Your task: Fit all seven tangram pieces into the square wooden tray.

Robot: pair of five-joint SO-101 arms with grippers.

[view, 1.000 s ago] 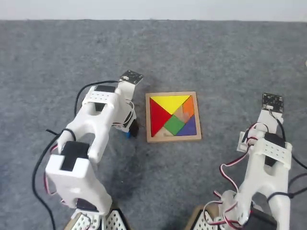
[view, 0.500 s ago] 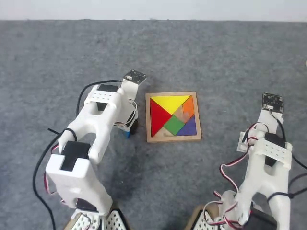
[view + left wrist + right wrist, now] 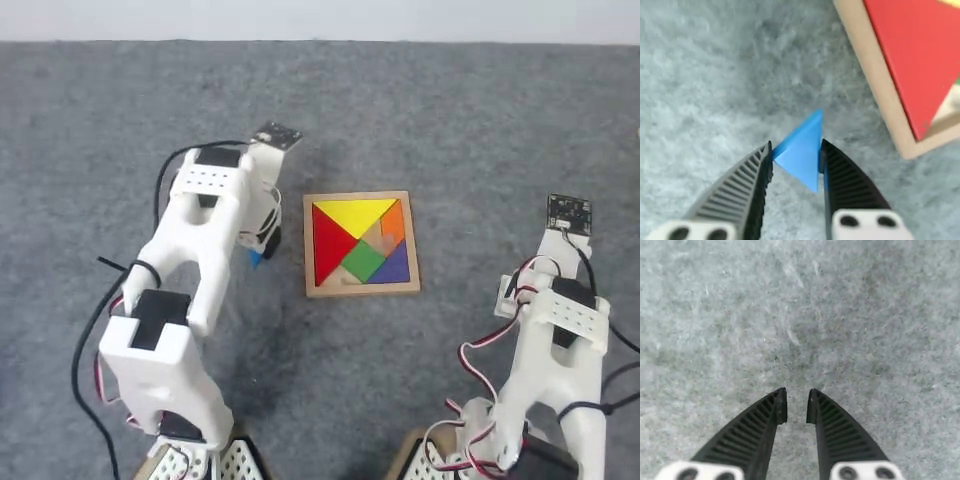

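The square wooden tray [image 3: 360, 290] lies mid-table and holds a yellow triangle [image 3: 352, 214], a red triangle [image 3: 327, 246], a green square [image 3: 363, 261], an orange piece [image 3: 395, 220] and a purple triangle [image 3: 396, 266]. Bare wood shows between them. Just left of the tray, my left gripper [image 3: 796, 156] is shut on a small blue triangle [image 3: 801, 150], whose tip sticks out past the fingertips [image 3: 256, 258]. The tray's corner [image 3: 900, 132] with the red triangle [image 3: 920, 60] is close beside it. My right gripper [image 3: 796, 407] hangs over bare carpet at the right, nearly closed, holding nothing.
Grey carpet [image 3: 430, 120] covers the whole table. The left arm's white body [image 3: 200, 240] and black cable [image 3: 170, 190] stretch toward the tray's left side. The right arm [image 3: 555, 340] stands at the near right, clear of the tray.
The left arm has lifted a little, staying beside the tray's left edge, carrying the blue triangle. The right arm has kept still.
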